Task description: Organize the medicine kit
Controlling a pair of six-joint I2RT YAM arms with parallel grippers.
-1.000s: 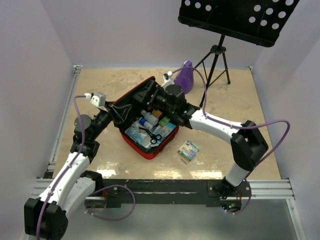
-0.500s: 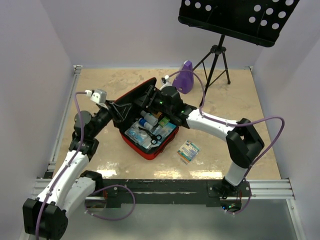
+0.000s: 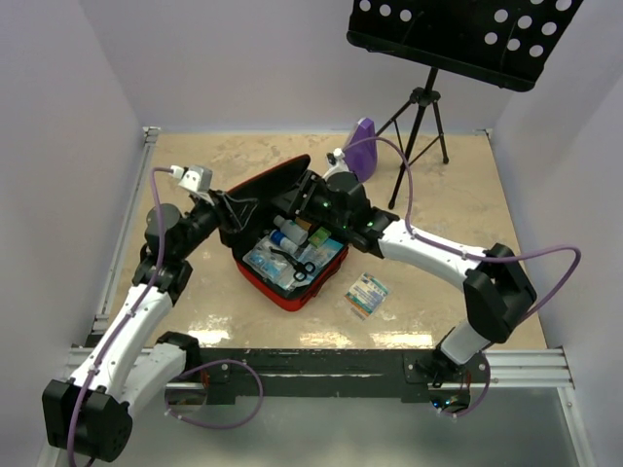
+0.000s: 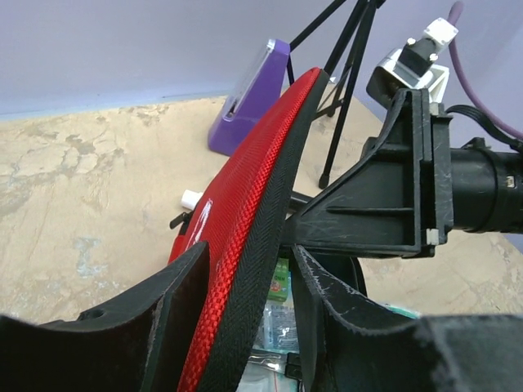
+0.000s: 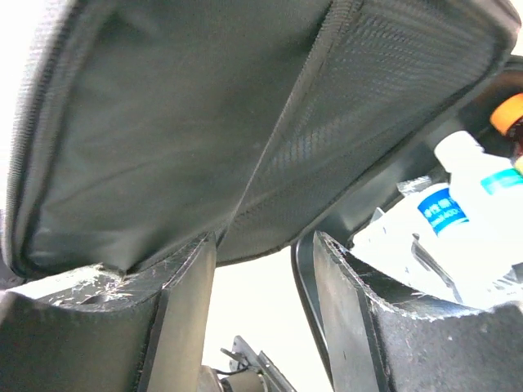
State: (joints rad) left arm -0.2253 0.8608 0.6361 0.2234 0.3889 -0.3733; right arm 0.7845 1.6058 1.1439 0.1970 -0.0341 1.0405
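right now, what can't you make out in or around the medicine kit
Labels inside the medicine kit: too small in top view, blurred in right wrist view.
Kit's far corner: hidden under the right gripper in top view, behind the lid in left wrist view.
Packet print: too small, top view.
Music stand: cut by the top edge.

metronome (image 3: 362, 146) behind medicine kit (image 3: 265, 280), packet (image 3: 367, 295) right of it

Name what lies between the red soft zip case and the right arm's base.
A small multicoloured flat packet on the tan table, top external view.
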